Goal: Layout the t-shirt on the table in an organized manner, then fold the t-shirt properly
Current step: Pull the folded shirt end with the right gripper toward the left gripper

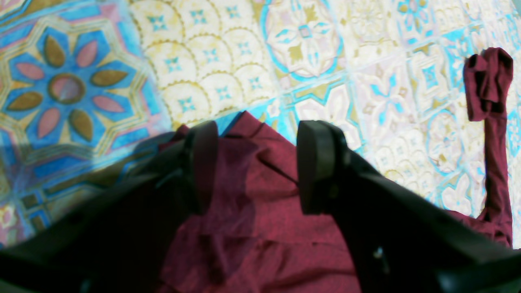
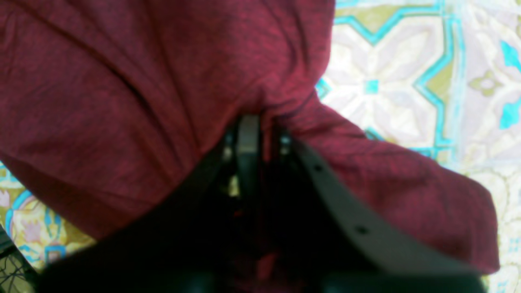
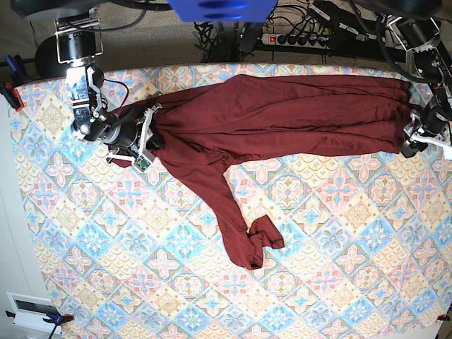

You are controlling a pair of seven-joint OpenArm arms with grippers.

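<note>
The maroon t-shirt [image 3: 282,116] lies stretched across the far part of the table [image 3: 318,268]. A long strip of it trails toward the middle and ends in a crumpled bunch [image 3: 256,244], which also shows in the left wrist view [image 1: 488,85]. My right gripper [image 3: 145,134] is at the shirt's left end, its jaws pinched together on bunched fabric [image 2: 254,134]. At the shirt's right end my left gripper [image 3: 413,138] stands open. Its two black fingers [image 1: 203,162] straddle the cloth edge [image 1: 252,211], with fabric lying between and below them.
A power strip [image 3: 311,39] and cables lie behind the far table edge. Clamps [image 3: 10,92] hold the tablecloth at the left edge. A white box [image 3: 32,311] sits off the near left corner.
</note>
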